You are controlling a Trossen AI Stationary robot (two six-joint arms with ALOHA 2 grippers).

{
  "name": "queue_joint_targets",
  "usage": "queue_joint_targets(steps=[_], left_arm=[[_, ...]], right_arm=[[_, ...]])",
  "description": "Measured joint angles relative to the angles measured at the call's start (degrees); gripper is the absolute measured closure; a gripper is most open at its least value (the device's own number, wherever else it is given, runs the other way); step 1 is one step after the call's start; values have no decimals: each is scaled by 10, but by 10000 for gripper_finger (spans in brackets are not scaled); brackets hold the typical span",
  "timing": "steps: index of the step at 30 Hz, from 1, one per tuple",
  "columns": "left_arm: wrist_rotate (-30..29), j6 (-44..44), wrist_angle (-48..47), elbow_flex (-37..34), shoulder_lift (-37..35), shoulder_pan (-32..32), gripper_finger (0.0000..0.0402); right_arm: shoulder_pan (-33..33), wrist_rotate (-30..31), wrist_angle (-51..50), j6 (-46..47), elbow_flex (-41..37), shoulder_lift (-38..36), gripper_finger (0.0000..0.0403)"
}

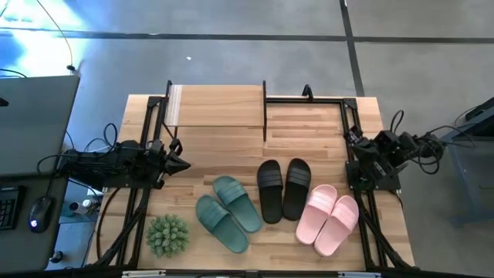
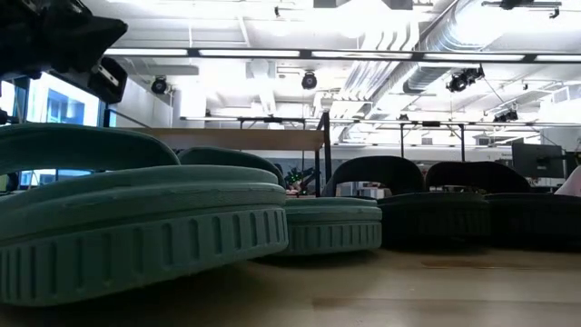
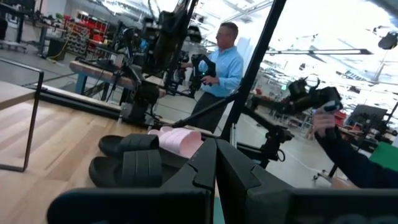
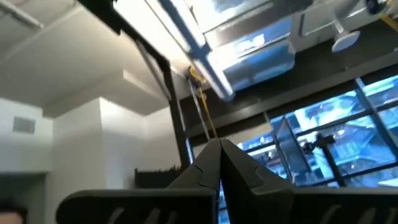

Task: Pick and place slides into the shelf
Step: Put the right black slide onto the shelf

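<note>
Three pairs of slides lie soles down on the wooden table: dark green, black and pink. The shelf, with a light wooden top and a black frame, stands at the far side. My left gripper is shut and empty, above the table left of the green pair, pointing toward the right edge. Its wrist view shows the shut fingertips with the black slides and pink slides beyond. My right gripper is at the right edge, shut, tipped up toward the ceiling.
A spiky green plant ball sits near the front left, beside the green slides. Black frame rails run along the table's sides and back. Bare wood lies between the shelf and the slides. People stand beyond the table's right side.
</note>
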Motion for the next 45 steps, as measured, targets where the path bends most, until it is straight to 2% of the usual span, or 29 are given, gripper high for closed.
queue_joint_targets(steps=[7,11,16,21,25,27,31,36,45], left_arm=[[0,0,-2,0,0,0,401],[0,0,-2,0,0,0,401],[0,0,-9,0,0,0,401],[0,-2,-15,0,0,0,401],[0,-2,-15,0,0,0,401],[0,-2,-15,0,0,0,401],[0,-2,-17,0,0,0,401],[-4,-2,-17,0,0,0,401],[-15,-2,-17,0,0,0,401]], right_arm=[[1,-61,-65,-5,149,177,403],[13,-52,-172,-14,265,281,403],[38,42,-365,-11,425,392,403],[79,216,-596,26,551,476,403],[114,338,-751,118,603,520,403],[133,375,-814,183,616,538,403],[166,386,-898,292,626,581,403],[199,389,-940,336,657,638,403],[233,438,-1193,442,839,780,403]])
